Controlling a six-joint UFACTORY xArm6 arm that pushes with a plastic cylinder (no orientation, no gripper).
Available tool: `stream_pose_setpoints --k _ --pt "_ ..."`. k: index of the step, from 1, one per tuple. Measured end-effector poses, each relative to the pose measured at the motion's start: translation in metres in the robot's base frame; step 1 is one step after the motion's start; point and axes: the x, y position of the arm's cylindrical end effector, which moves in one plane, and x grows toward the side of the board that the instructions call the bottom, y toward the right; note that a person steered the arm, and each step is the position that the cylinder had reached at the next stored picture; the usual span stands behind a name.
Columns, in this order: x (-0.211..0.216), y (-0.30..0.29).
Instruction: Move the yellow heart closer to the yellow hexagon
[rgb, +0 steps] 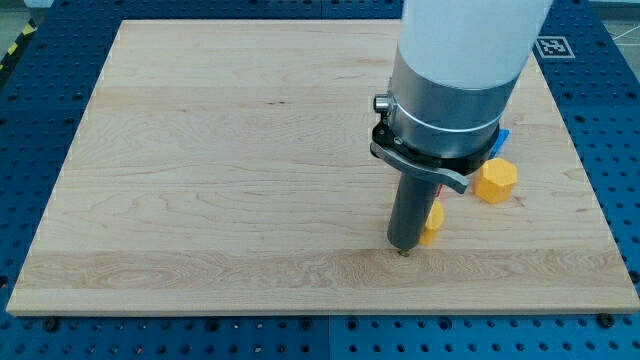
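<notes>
The yellow hexagon (495, 181) lies on the wooden board at the view's right. The yellow heart (432, 223) lies a short way to its lower left, mostly hidden behind the dark rod. My tip (404, 249) rests on the board right beside the heart's left lower side, touching or nearly touching it. A gap of bare board separates the heart and the hexagon.
A blue block (499, 140) peeks out from behind the arm's body just above the hexagon; its shape is hidden. The wooden board (220, 150) lies on a blue perforated table. The arm's bulky white and grey body covers the board's upper right.
</notes>
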Motion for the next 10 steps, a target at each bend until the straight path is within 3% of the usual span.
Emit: stream_pose_setpoints --k 2,4,6,7,10 --pt "0.001 0.007" --pt "0.004 -0.034" --pt "0.001 -0.023" --pt "0.001 0.012" --pt "0.0 0.002"
